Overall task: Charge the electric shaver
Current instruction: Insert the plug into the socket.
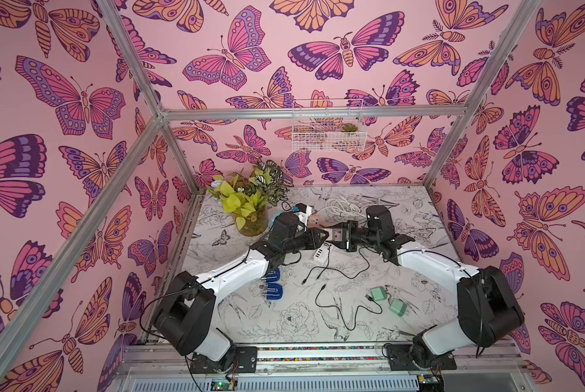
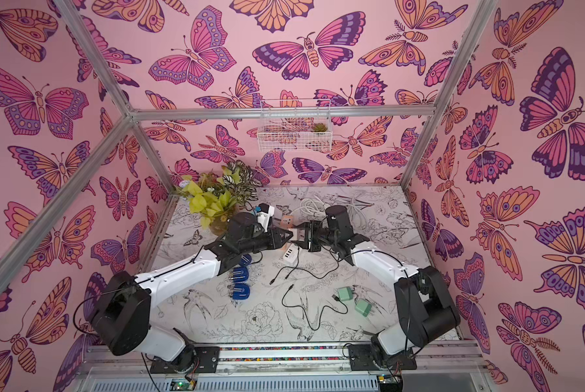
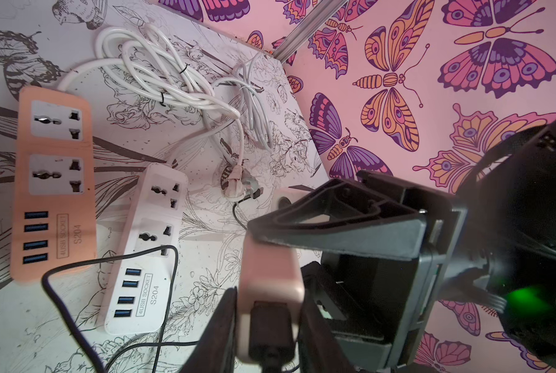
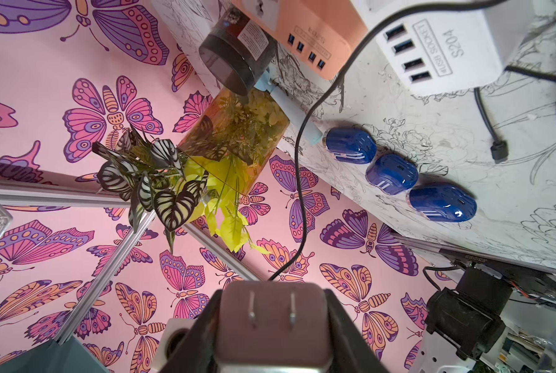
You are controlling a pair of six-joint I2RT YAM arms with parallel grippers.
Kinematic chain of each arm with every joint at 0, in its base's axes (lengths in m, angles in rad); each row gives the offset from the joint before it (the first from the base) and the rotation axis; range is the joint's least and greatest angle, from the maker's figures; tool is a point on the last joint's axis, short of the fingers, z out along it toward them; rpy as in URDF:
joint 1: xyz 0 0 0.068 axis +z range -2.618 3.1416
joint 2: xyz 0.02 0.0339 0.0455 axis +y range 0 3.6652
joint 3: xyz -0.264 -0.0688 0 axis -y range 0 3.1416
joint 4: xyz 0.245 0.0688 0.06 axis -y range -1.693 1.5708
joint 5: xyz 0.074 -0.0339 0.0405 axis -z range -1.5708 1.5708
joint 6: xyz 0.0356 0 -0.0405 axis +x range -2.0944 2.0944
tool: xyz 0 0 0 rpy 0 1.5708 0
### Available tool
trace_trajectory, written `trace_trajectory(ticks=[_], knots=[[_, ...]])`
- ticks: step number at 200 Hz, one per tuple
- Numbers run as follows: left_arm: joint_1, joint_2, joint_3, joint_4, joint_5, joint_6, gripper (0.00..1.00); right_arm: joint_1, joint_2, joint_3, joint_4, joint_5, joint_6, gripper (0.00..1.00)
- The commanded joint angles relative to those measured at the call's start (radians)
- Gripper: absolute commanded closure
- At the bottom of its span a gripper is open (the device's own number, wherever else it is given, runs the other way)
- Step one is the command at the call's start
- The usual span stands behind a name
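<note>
**Desk:** What's in frame?

**Operator:** Mid-table, over the white power strip (image 1: 321, 253), my left gripper (image 3: 268, 310) and right gripper (image 4: 272, 323) both pinch one pink adapter (image 3: 270, 258). Its black USB plug (image 3: 270, 329) is seated.

**Desk:** The risk?

**Operator:** I judge a mistimed release drops it or wrenches the plug loose. Farther back, the white-and-black device I take for the shaver (image 1: 303, 212) sits just beside the pink strip (image 1: 315, 222). A taut cable could drag it.
</note>
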Motion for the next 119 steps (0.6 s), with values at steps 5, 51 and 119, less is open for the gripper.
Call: trace_trajectory(ticks=[5, 51, 119], knots=[[-0.013, 0.025, 0.021, 0.014, 0.004, -0.030, 0.66, 0.032, 0.003, 0.012, 0.105, -0.026, 0.084, 1.00], [-0.014, 0.030, 0.021, 0.012, 0.004, -0.023, 0.72, 0.034, 0.006, 0.014, 0.111, -0.026, 0.090, 1.00], [-0.027, 0.042, 0.042, -0.013, -0.015, -0.002, 1.00, 0.039, 0.006, -0.002, 0.148, -0.017, 0.118, 0.84]])
